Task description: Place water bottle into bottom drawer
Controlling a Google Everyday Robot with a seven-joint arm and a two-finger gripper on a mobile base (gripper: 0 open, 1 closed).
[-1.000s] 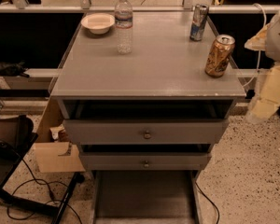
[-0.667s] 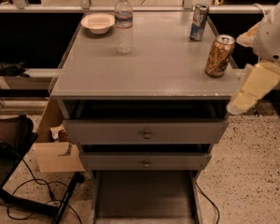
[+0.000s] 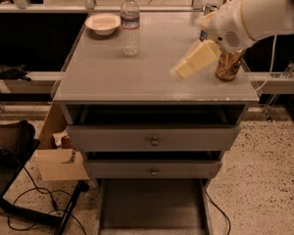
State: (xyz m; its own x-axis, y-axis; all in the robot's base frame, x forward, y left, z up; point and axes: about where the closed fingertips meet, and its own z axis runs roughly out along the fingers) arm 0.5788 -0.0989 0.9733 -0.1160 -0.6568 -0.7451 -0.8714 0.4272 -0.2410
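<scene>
**A:** Far left, you had a cardboard box sitting on the floor, tight against the cabinet's side.

**B:** And up on the grey cabinet top, at the back-left corner, your pale bowl sat just beside the water bottle. The bottle stood upright with its white cap on, standing free on the surface.

**A:** Down the middle, under the top, you had two drawers with round knobs. Beneath them the bottom drawer was pulled out, its flat grey floor showing.

**B:** Then your gripper! That cream piece hung over the right half of the top, angled down and to the left, on the white arm reaching in from the upper right. It was well apart from the bottle.

**A:** Spread or closed?

**B:** Spread, wide open.

**A:** Just behind it stood the gold can, near the right edge. A second can peeked out at the back, mostly hidden by the arm.
</scene>
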